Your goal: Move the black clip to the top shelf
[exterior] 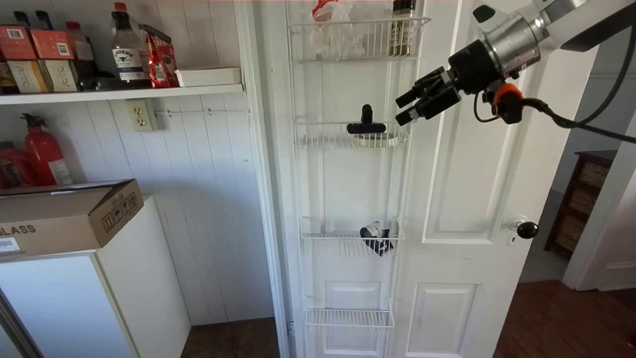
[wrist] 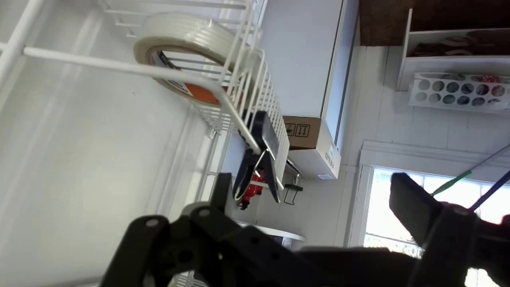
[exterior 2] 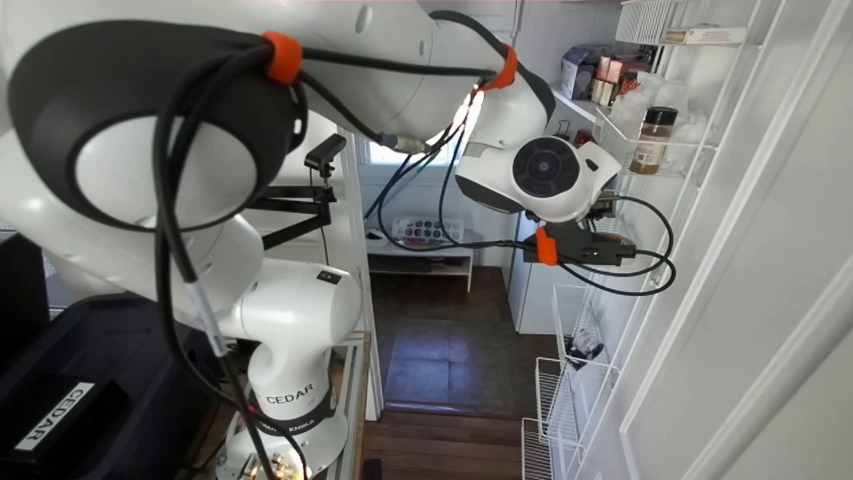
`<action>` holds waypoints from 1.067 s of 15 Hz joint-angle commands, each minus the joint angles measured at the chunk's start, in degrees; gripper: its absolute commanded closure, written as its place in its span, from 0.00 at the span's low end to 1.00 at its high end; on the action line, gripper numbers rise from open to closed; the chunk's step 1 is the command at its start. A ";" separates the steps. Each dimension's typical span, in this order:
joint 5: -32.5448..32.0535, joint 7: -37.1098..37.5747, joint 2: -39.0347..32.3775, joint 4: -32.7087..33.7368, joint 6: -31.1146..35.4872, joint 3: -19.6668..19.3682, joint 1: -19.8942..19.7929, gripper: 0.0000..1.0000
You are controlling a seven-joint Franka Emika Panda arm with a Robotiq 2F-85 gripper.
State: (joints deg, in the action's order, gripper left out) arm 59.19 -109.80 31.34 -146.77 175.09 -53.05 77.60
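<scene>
Black clip (exterior: pixel 366 128) perches on a white wire rack (wrist: pixel 20 32), gripper (exterior: pixel 399 110) just beside it

In an exterior view, four tiers of the rack show. The clip sits astride the front edge of the second tier (wrist: pixel 119 66) from the top, past the middle toward the corner nearest the gripper, its short stub upright. Behind that edge, in the same tier, lies a tape roll (wrist: pixel 187 36).

The gripper's fingers (wrist: pixel 221 193) stand wide apart in the wrist view, the clip visible beyond their tips; in an exterior view a gap separates tips and clip.

The top shelf (exterior: pixel 376 42) of those four holds a plastic bag (exterior: pixel 332 37) and, near its corner on the gripper's side, a dark-capped jar (exterior: pixel 401 32). In an exterior view, a further basket (exterior 2: pixel 643 21) with a flat box (exterior 2: pixel 706 35) is higher still. A black-and-white object (exterior: pixel 376 239) lies in the third tier (exterior: pixel 333 236).

The arm's base (exterior 2: pixel 283 437) stands close to the bench (exterior 2: pixel 350 380) edge facing the rack.
</scene>
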 commanded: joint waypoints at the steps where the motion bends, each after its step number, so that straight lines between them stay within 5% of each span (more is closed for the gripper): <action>1: 1.74 -5.95 1.92 2.73 2.91 -6.38 7.80 0.00; 8: 0.57 -9.51 5.99 5.96 5.01 -16.08 18.99 0.00; 16: -0.38 -14.12 12.01 7.93 6.86 -21.46 25.96 0.00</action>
State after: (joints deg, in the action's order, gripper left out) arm 59.16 -120.62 39.06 -139.81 179.72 -72.81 100.73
